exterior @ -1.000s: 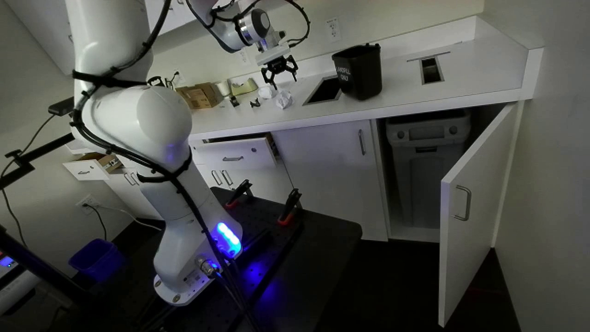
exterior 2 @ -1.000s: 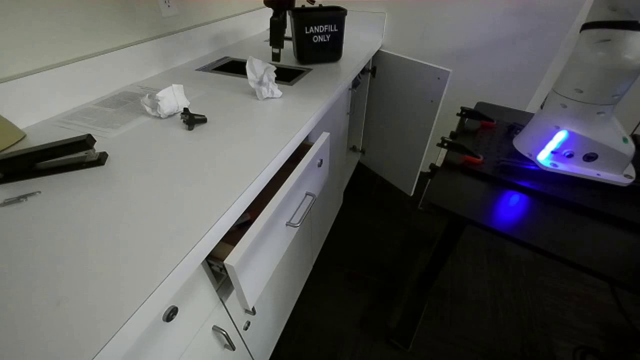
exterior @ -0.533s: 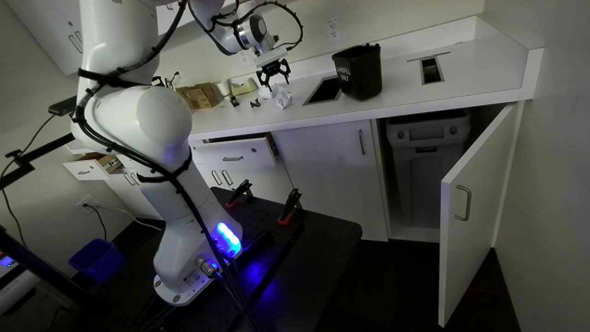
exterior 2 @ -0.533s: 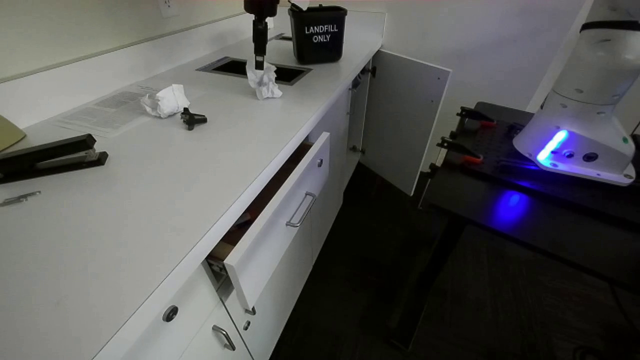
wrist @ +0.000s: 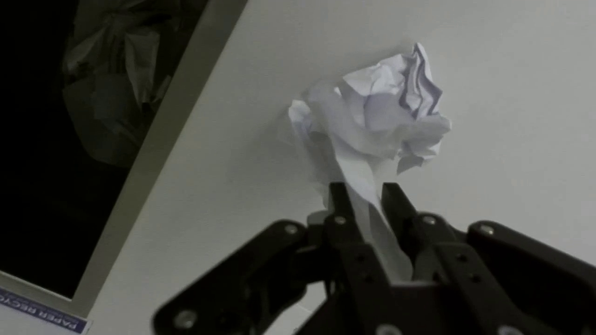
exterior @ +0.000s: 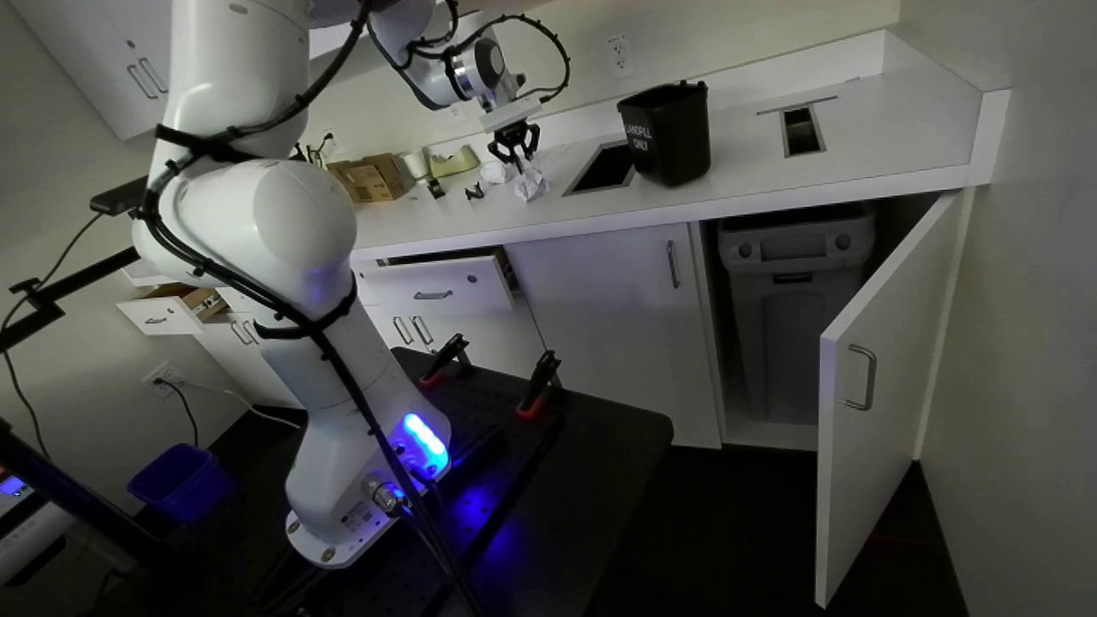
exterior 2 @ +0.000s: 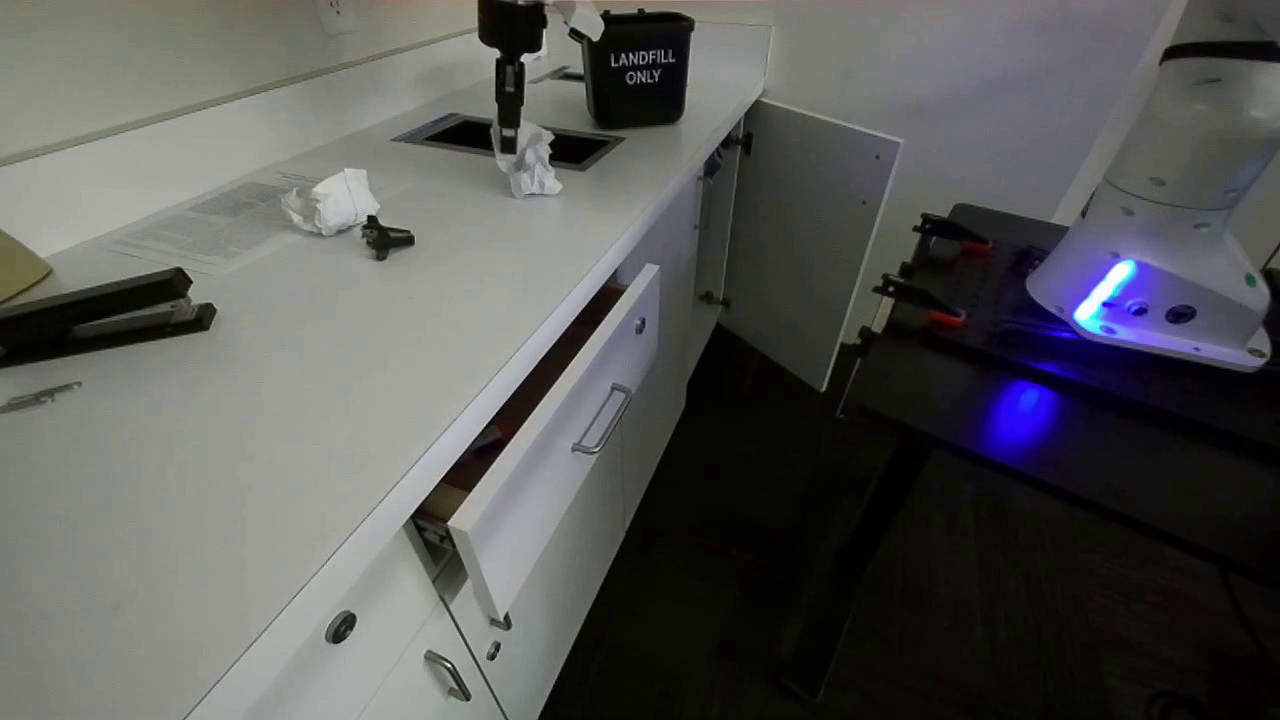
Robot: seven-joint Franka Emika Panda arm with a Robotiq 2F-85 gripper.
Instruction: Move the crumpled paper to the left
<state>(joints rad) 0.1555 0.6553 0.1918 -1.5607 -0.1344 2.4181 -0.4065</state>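
In the wrist view the crumpled paper lies on the white counter, a white wad with a long flap running back toward my gripper. The fingers stand close together on either side of that flap. A sliver of space shows beside it near the tips, so whether they pinch it I cannot tell. In an exterior view the gripper points down and overlaps the near side of the crumpled paper. Another white paper wad rests farther along the counter.
A dark recess with a metal frame borders the paper, with loose sheets inside. Beyond it stands a black bin. A small black part, a stapler and a printed sheet lie on the counter. A drawer juts out below.
My gripper has come down to the crumpled paper, crossing from the bin's side to the paper. Its jaws have narrowed from wide apart around the paper's flap. The paper has shifted very slightly.
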